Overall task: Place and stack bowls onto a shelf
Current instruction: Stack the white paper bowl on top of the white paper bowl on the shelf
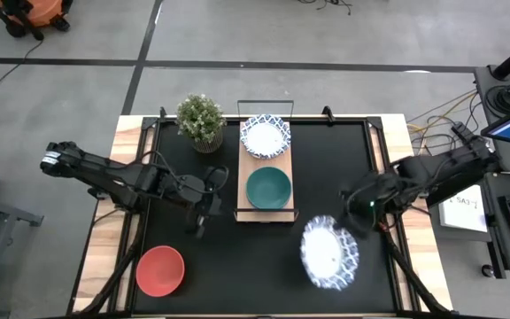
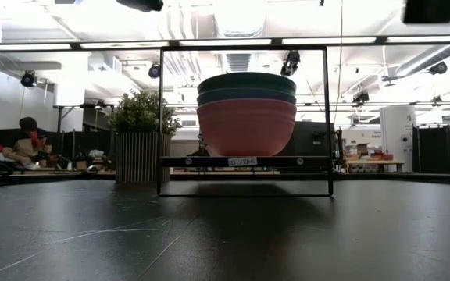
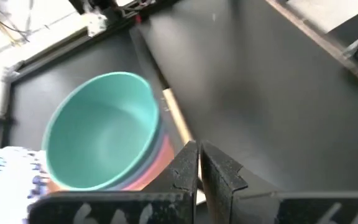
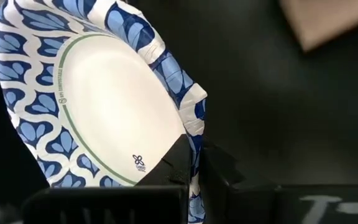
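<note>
Black matting covers the table, and at its middle stands the shelf [image 1: 244, 182], holding a stack of plain bowls topped by a green bowl [image 1: 268, 187] at its near end and a stack of patterned paper plates at its far end, with a red bowl [image 1: 160, 270] lying well to the shelf's near left. Right of the shelf's near end, the right gripper [image 4: 194, 163] is clamped on the scalloped rim of another patterned plate [image 1: 329, 252], while the left gripper [image 3: 199, 163] hangs just left of the shelf, jaws together and empty. Pinched only at one thin edge, that plate looks liable to swing, slip or buckle at the rim, and could clip the wire frame or topple the far stack on landing.
</note>
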Robot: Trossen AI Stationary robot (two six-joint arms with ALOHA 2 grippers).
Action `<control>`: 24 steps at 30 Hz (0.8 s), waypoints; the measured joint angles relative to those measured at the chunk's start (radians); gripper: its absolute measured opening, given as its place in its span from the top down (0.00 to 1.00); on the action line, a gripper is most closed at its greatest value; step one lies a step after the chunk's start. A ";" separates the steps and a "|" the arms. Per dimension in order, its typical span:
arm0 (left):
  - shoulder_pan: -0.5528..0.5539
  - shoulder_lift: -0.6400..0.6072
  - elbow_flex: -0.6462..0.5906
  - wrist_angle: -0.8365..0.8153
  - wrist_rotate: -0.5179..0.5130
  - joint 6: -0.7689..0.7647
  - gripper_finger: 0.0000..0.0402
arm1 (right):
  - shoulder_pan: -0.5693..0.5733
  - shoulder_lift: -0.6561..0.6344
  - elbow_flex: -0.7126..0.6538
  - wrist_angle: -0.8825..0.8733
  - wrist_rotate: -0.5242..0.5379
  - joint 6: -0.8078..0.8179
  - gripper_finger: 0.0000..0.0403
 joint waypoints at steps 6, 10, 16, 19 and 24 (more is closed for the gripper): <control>0.005 -0.003 0.000 -0.001 -0.180 0.096 1.00 | -0.124 0.025 0.120 -0.007 0.190 -0.015 0.98; 0.010 -0.005 0.000 -0.001 -0.298 0.107 1.00 | -0.250 0.089 0.201 -0.006 0.231 -0.126 0.98; 0.016 -0.005 0.000 -0.018 -0.318 0.104 1.00 | -0.512 0.223 0.327 -0.015 0.205 -0.256 0.98; 0.016 -0.005 0.000 -0.040 -0.318 0.083 1.00 | -0.661 0.303 0.386 -0.037 0.126 -0.338 0.98; 0.016 -0.005 0.000 -0.080 -0.318 0.037 1.00 | -0.885 0.459 0.458 -0.036 0.022 -0.476 0.98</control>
